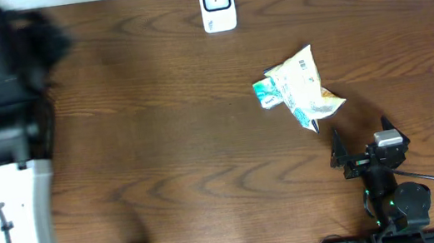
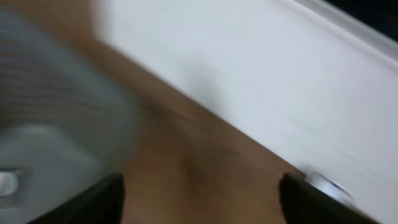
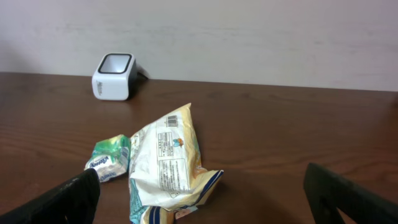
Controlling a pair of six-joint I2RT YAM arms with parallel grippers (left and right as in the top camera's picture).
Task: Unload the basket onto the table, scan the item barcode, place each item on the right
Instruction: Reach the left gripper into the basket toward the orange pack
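A crumpled cream and blue snack bag (image 1: 305,90) (image 3: 166,163) lies on the table right of centre, its printed barcode (image 3: 169,121) facing up. A small green packet (image 1: 263,92) (image 3: 109,159) touches its left side. The white barcode scanner (image 1: 217,4) (image 3: 115,76) stands at the far edge by the wall. My right gripper (image 1: 361,139) (image 3: 204,210) sits just in front of the bag, open, with nothing between its fingers. The left arm (image 1: 8,191) is a large blur at the far left. In the blurred left wrist view my left gripper (image 2: 202,202) is open and holds nothing.
The wooden table (image 1: 161,145) ends at a white wall (image 3: 249,37) behind the scanner. In the left wrist view a blurred grey shape (image 2: 43,130) fills the left side and the white barcode scanner stands by the wall.
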